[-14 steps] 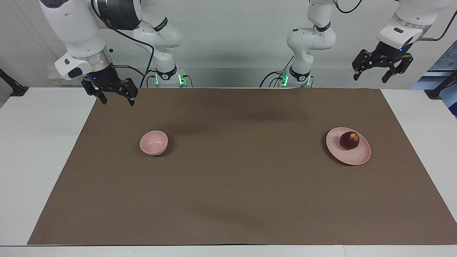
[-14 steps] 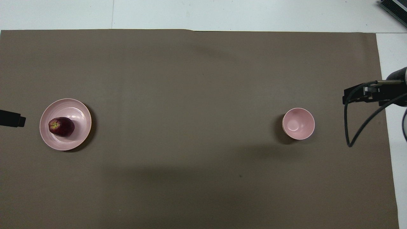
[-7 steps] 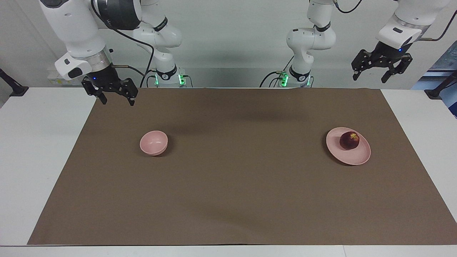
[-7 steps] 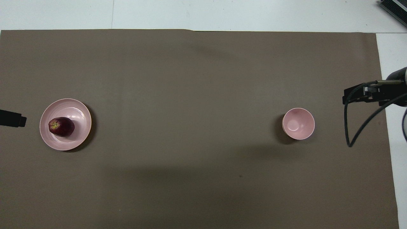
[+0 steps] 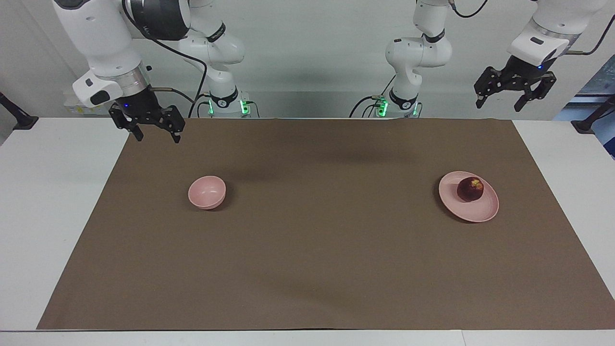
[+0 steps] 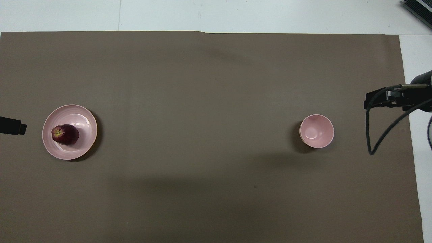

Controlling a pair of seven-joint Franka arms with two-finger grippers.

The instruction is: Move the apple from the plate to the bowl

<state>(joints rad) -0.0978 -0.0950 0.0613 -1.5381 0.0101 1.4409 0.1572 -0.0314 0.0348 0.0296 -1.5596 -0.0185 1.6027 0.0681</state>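
A small dark red apple lies on the flat pink plate toward the left arm's end of the table. The small deep pink bowl stands with nothing in it toward the right arm's end. My left gripper hangs open in the air above the left arm's end of the table, well clear of the plate; only its tip shows from overhead. My right gripper is open too, raised over the right arm's end of the mat, apart from the bowl.
A brown mat covers most of the white table. A black cable loops down from the right arm's wrist. A dark device sits at the table corner farthest from the robots, at the right arm's end.
Both arms have barely stirred. The apple, plate and bowl lie where they were.
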